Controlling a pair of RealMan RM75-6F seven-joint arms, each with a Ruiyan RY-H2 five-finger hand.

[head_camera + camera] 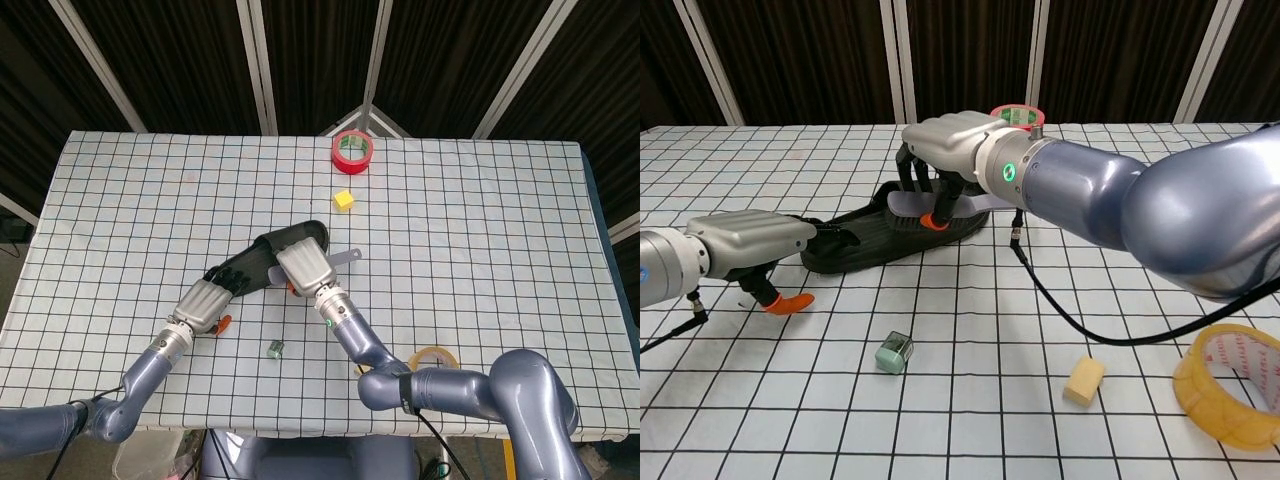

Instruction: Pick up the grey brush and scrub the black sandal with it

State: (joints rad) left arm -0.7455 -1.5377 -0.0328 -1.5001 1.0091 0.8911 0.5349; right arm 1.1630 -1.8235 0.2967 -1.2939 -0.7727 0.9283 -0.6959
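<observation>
Right hand (950, 140) has its fingers curled down around the flat grey plastic brush (915, 204), w/ the handle sticking out toward the back right (head view: (345, 257)). Brush sits over the middle of the black rubber slide sandal (875, 238), approx. on the footbed; bristles are hidden under the hand, so contact can't be confirmed. Sandal lies diagonally near table centre on the white grid-check tablecloth (970, 400).

Left hand (745, 240) rests at the sandal's heel end, fingers bent downward, fingertips on or at the edge. Can't tell if it actually pins the shoe or just touches it.

Judgement: scrubbing is underway. Risks:
- Sandal slides or pivots if the left hand's hold is light and the stroke pushes lengthwise.
- Brush twists in the grasp, since the handle is long and the grip sits at one end.
- Too much downward force could catch the brush on the strap and drag the shoe.

Small green-grey cube (894, 353) and pale yellow sponge block (1084, 381) are well apart from the action.
</observation>
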